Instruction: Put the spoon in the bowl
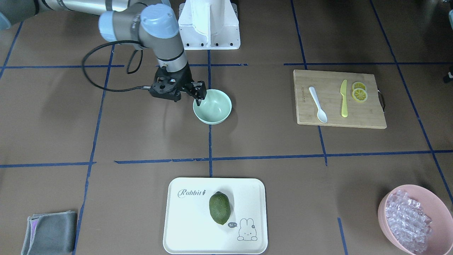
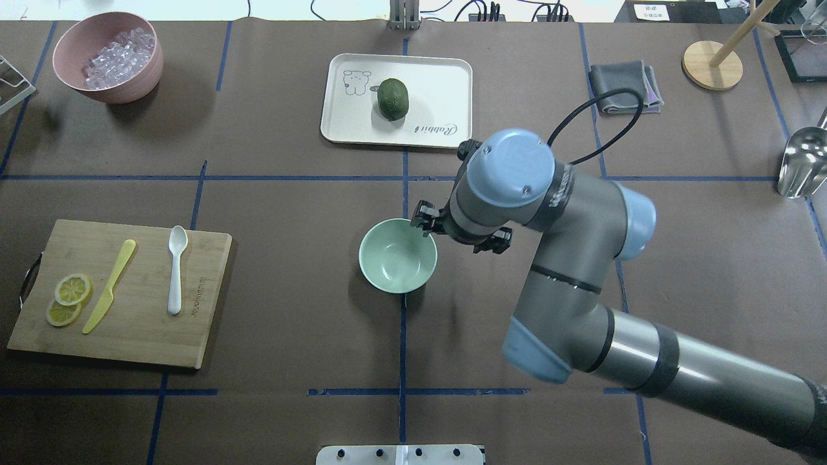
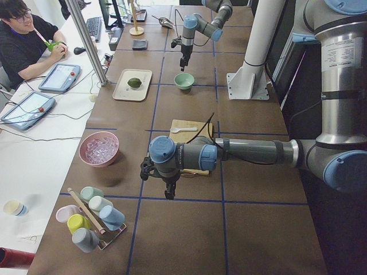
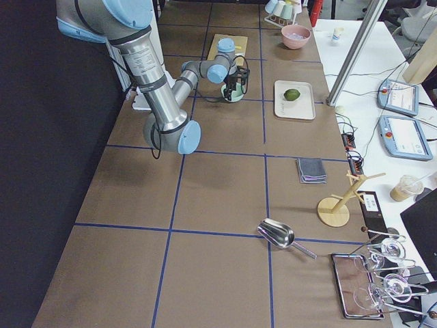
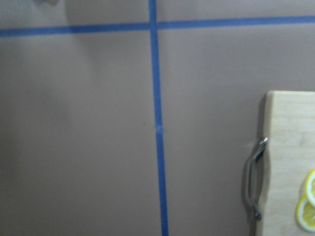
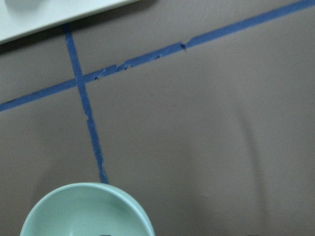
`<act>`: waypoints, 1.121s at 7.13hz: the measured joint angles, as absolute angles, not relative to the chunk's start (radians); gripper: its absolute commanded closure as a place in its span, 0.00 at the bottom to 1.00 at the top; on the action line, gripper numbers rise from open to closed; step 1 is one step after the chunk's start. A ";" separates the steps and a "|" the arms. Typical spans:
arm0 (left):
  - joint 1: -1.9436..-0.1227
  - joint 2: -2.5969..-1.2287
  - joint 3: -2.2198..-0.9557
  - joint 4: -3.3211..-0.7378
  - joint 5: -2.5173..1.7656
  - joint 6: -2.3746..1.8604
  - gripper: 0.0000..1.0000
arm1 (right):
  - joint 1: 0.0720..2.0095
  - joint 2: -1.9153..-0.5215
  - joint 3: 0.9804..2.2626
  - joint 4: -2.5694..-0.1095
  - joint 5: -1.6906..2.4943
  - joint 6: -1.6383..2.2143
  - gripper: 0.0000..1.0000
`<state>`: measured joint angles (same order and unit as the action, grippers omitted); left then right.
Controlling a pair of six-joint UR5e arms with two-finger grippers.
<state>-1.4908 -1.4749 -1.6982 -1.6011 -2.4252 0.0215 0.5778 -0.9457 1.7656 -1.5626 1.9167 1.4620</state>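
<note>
The white spoon (image 1: 317,104) lies on the wooden cutting board (image 1: 368,117), beside the yellow knife (image 1: 344,99); it also shows in the overhead view (image 2: 175,268). The mint-green bowl (image 1: 216,109) stands empty at the table's middle (image 2: 394,265). My right gripper (image 1: 199,101) points down at the bowl's rim on my right side, and its fingers are open at that rim. My left gripper (image 3: 170,195) hangs over bare table beyond the board's handle end, apart from the spoon. It is open.
Two lemon slices (image 1: 359,92) lie on the board next to the knife. A white tray (image 1: 191,230) with a green fruit (image 1: 219,208) sits at the far side. A pink bowl of clear cubes (image 1: 384,219) and a grey cloth (image 1: 49,232) sit at the far corners.
</note>
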 measured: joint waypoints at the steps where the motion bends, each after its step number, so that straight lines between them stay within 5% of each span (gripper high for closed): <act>1: -1.489 -1.498 -1.692 -1.636 -2.427 0.019 0.00 | 0.672 -0.973 1.820 -1.647 2.001 1.316 0.00; 8: -1.335 -1.538 -1.720 -1.898 -2.419 -0.318 0.00 | 1.381 -1.580 1.931 -1.732 2.294 -0.055 0.00</act>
<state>-1.3354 -1.5376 -1.7198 -1.8980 -2.4187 -0.3177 1.3811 -1.5801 1.9305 -1.7322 2.2943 -0.0548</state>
